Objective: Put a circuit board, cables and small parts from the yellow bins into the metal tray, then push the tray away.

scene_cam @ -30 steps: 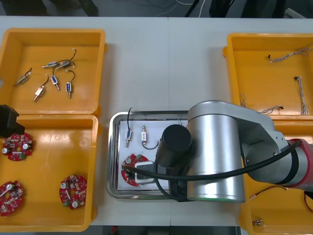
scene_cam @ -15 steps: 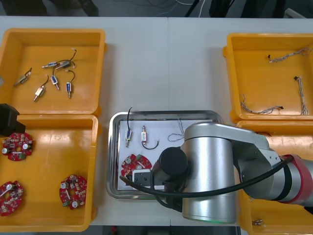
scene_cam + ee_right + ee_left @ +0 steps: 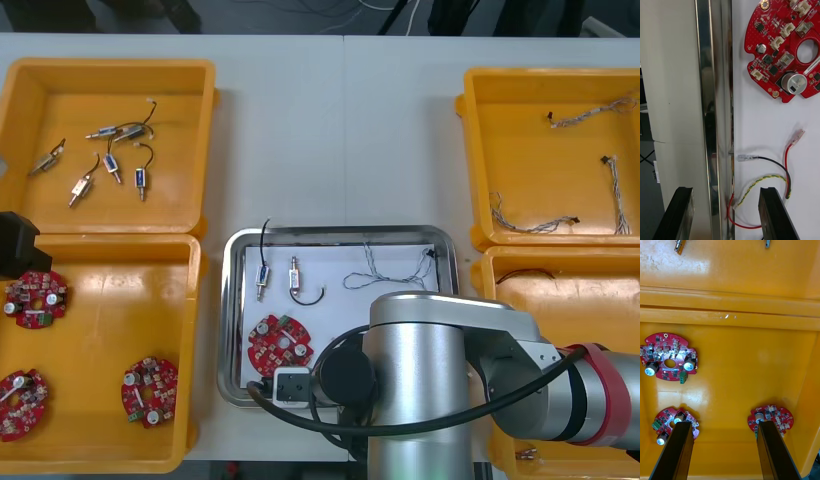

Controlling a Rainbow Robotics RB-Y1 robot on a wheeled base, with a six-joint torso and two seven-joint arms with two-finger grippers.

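Right wrist view: right tool (image 3: pixel 727 215) open, astride metal tray (image 3: pixel 713 93) near rim; 1 circuit board (image 3: pixel 784 48) and cables (image 3: pixel 760 180) lie inside. Left tool (image 3: pixel 724 452) hovering open over yellow bin (image 3: pixel 730 352) with 3 boards (image 3: pixel 669 357).

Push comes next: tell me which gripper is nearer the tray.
Right. The right gripper straddles the near rim of the tray; the left gripper hangs over a yellow bin of circuit boards, well aside.

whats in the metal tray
In the metal tray: round red circuit board, two small metal parts, twisted blue and white cable, red and yellow cables. The right arm, its open pincer astride the near rim, hides the near right corner.
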